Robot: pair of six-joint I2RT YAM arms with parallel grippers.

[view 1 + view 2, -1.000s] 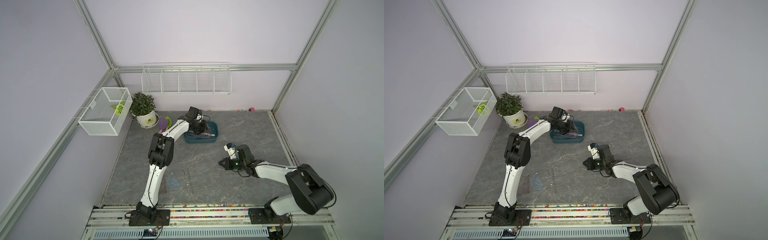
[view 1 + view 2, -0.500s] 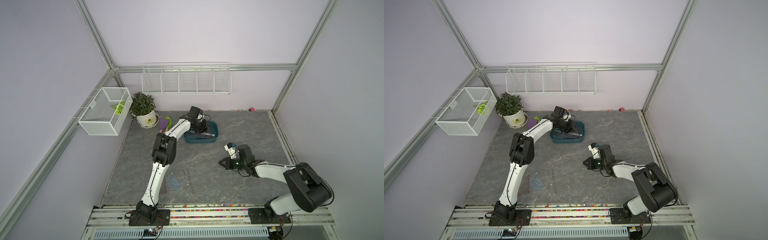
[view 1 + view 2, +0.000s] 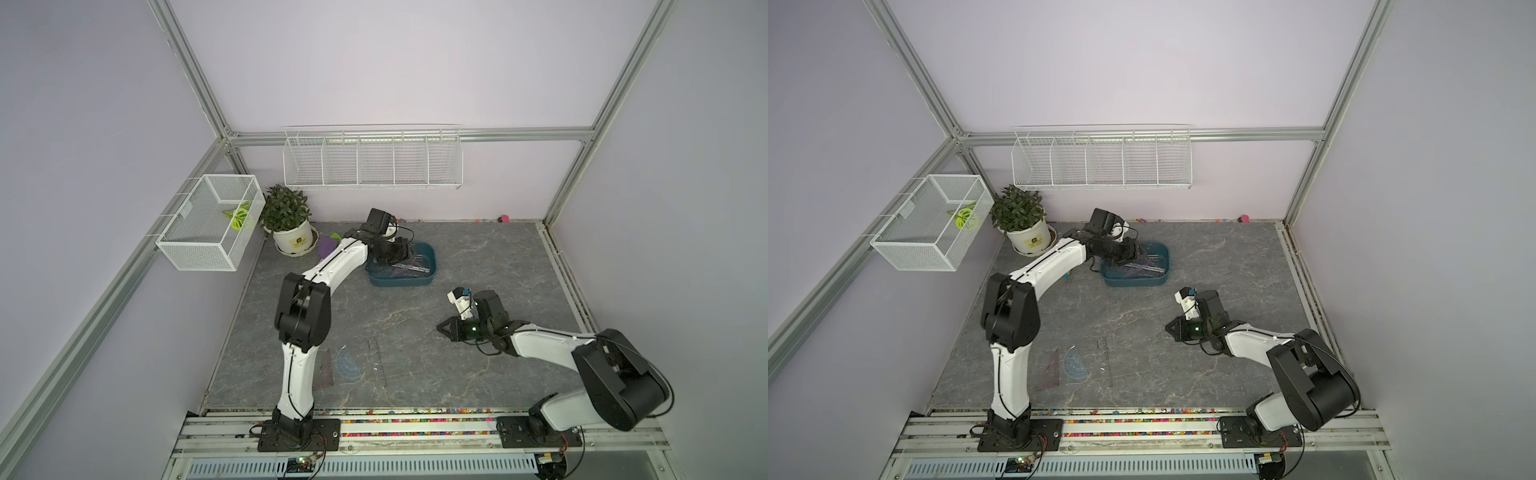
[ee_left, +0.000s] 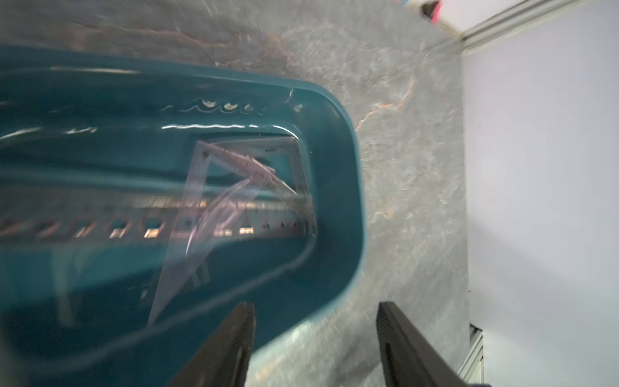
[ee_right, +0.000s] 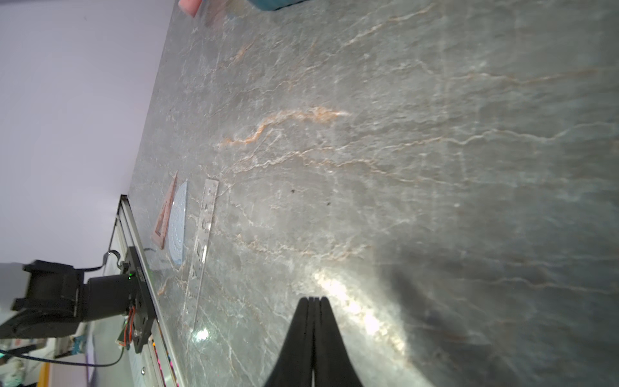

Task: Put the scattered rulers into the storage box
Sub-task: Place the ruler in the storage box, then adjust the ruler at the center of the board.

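Rulers lie in two places: several see-through ones, among them a triangle [image 4: 234, 174] and a long strip [image 4: 150, 228], sit inside the dark teal storage box [image 3: 401, 283] near the back of the worktop [image 3: 478, 257], while a brownish triangle [image 3: 326, 370], a bluish half-round protractor [image 3: 347, 365] and a clear strip [image 3: 376, 361] lie side by side on the worktop near the front edge, by the left arm's base. The left fingers [image 3: 409, 257] hang over one end of the box, parted by a clear gap and holding nothing; in the left wrist view one finger [image 4: 239, 335] is over the inside of the box and its partner over the worktop outside the rim. The right fingers [image 5: 313, 301] are pressed together and empty, low over bare worktop, well apart from both the box and the loose rulers. The worktop is grey stone-patterned with pale veins. Pale lilac walls framed in metal bars surround it; a long white wire rack [image 3: 372, 160] hangs on the back wall, a white mesh basket [image 3: 208, 228] on the side wall, and a potted plant [image 3: 289, 220] stands in the back corner.
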